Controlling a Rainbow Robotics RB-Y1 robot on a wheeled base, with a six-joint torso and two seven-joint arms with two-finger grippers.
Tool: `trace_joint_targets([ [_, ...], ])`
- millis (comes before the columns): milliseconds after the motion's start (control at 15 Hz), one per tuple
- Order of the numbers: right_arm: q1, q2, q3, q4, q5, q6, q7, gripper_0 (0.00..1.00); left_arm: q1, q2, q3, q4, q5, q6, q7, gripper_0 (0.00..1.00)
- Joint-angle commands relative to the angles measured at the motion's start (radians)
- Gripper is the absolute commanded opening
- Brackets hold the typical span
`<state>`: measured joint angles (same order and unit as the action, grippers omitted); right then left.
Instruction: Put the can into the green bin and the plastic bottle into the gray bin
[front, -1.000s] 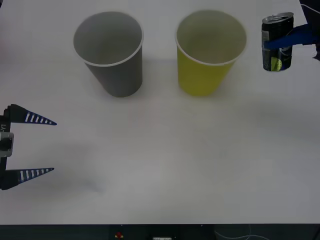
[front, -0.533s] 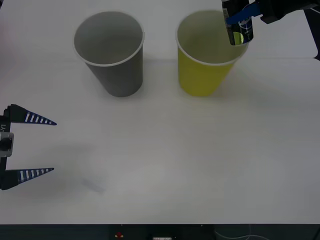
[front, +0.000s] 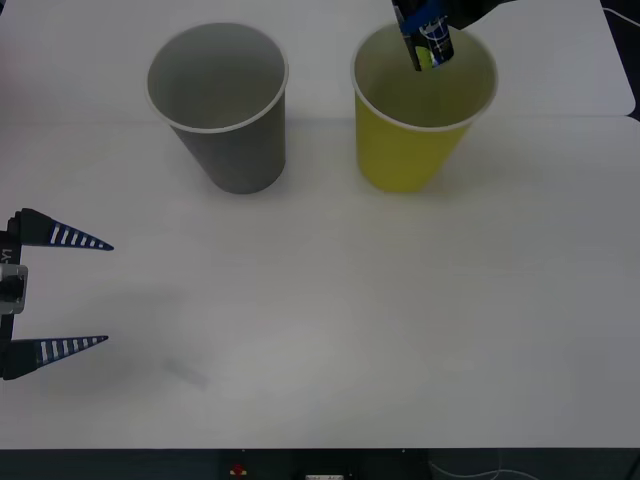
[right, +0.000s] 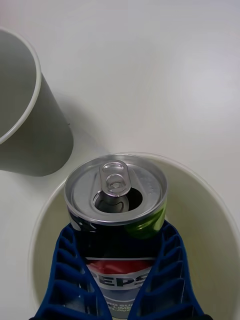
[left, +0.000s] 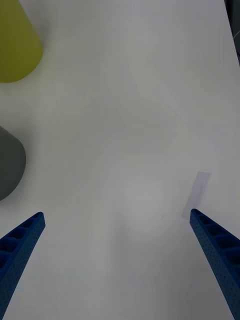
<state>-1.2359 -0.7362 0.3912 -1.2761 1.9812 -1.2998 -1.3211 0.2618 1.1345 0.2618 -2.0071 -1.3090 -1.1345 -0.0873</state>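
One can (right: 116, 200) is what we are pinching in our right pincer (right: 120, 280), centring it over the green bin (front: 420, 150) before letting go.

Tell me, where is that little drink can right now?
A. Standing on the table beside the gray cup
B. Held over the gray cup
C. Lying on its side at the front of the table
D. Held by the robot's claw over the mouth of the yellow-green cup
D: the right gripper is shut on the can, and the white rim of the green bin rings it from below.
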Motion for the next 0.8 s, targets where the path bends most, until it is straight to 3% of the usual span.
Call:
trace_joint_targets([
  [67,-0.008,0.011,0.002,0.009,0.011,0.005,0.01,0.0,0.0,0.0,0.0,0.0,0.0,0.0,0.0,1.0],
  [133,-0.008,0.012,0.002,0.009,0.008,0.005,0.026,0.1,0.0,0.0,0.0,0.0,0.0,0.0,0.0,1.0],
  [200,-0.008,0.011,0.002,0.009,0.005,0.005,0.036,0.38,0.0,0.0,0.0,0.0,0.0,0.0,0.0,1.0],
  [267,-0.008,0.011,0.002,0.009,0.005,0.005,0.06,0.79,0.0,0.0,0.0,0.0,0.0,0.0,0.0,1.0],
  [333,-0.008,0.011,0.002,0.009,0.001,0.005,0.069,1.0,0.0,0.0,0.0,0.0,0.0,0.0,0.0,1.0],
  [600,-0.007,-0.008,0.002,0.008,-0.022,0.007,0.097,1.0,0.0,0.0,0.0,0.0,0.0,0.0,0.0,1.0],
  [800,0.009,-0.074,0.0,-0.02,-0.128,0.007,0.14,1.0,0.0,0.0,0.0,0.0,0.0,0.0,0.0,1.0],
])
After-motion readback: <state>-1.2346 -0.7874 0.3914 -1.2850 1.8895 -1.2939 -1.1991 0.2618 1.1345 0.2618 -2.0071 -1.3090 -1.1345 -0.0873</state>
